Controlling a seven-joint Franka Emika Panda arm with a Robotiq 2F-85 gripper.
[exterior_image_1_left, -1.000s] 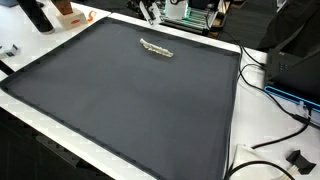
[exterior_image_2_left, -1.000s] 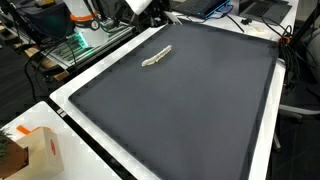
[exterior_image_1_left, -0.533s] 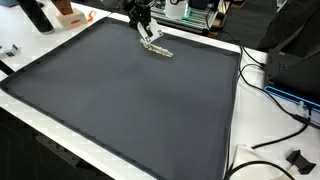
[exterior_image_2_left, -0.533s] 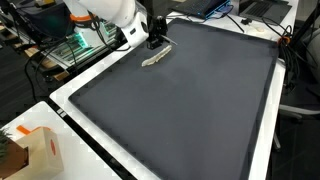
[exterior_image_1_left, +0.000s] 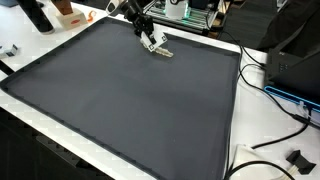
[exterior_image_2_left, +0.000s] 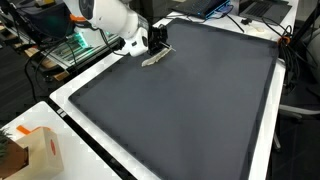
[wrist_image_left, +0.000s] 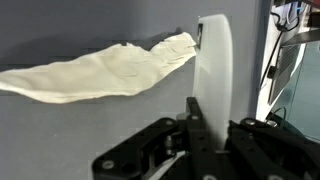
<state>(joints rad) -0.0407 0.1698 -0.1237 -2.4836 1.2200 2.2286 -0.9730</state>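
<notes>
Pale strip (wrist_image_left: 100, 70): creases clear in wrist view only, gripper (exterior_image_1_left: 150, 39) beside.

Franka's arm (exterior_image_2_left: 105, 15), pictured in an exterior view, is clad in smooth, rounded white shells, with a darker band at the joint toward 4 o'clock where the wrist begins. The Robotiq gripper (exterior_image_2_left: 158, 45) at its end is matte black and blocky in both exterior views. In the wrist view, a flat white held object with a rounded tip stands at 12 o'clock above black, angular linkage bars at 6 o'clock, their edges catching pale highlights.
</notes>
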